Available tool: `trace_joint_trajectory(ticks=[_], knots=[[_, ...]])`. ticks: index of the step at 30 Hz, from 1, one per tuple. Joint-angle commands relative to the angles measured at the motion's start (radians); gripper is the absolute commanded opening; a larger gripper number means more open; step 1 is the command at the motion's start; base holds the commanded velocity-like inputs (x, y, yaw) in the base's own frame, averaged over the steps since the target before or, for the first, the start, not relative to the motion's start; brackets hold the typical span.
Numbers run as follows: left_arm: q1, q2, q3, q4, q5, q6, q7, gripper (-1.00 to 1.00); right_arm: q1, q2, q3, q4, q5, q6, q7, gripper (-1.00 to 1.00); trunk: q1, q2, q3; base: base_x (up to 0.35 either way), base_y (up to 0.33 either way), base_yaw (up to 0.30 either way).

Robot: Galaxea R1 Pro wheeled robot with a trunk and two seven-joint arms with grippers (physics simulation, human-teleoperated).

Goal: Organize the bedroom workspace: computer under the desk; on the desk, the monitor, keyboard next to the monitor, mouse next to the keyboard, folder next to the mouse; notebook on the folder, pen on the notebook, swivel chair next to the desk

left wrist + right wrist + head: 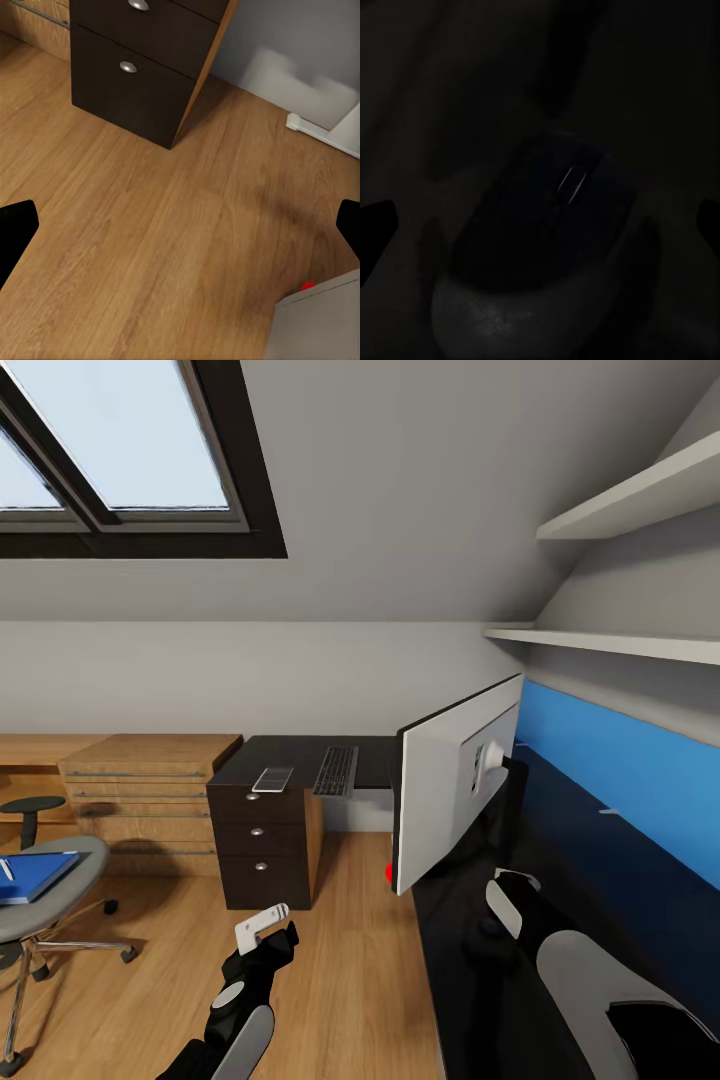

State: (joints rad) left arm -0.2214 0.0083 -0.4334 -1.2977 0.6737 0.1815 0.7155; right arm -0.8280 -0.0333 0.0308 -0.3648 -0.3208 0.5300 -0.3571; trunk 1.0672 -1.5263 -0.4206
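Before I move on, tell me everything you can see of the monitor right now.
The monitor stands upright on the black desk, seen from behind and at a sharp angle. Its rear shell looks pale grey-white and smooth, with a thin dark edge around it. A round white mount joins the back to a dark stand near the blue wall panel. A red dot shows at its lower near corner, which overhangs the desk's edge above the wood floor. The screen face is turned away. Nothing grips it.

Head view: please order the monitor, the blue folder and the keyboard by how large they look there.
1. monitor, clearly largest, though nearest the camera.
2. folder, partly cut by the picture edge.
3. keyboard, smallest, but farther away.
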Motion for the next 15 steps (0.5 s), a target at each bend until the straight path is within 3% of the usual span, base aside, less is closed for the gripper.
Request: trace_joint_trajectory(ticks=[1,15], knots=[[-0.001,0.001,-0.003,-0.002,0.003,0.004,0.007,1.0,0.0,0.0,0.004,-0.002,-0.009,0.004,-0.007,1.0,0.0,-0.001,-0.001,0.0,0.0,0.0],[-0.001,0.001,-0.003,-0.002,0.003,0.004,0.007,1.0,0.0,0.0,0.007,-0.002,-0.008,0.004,-0.008,1.0,0.0,-0.001,-0.001,0.0,0.0,0.0]])
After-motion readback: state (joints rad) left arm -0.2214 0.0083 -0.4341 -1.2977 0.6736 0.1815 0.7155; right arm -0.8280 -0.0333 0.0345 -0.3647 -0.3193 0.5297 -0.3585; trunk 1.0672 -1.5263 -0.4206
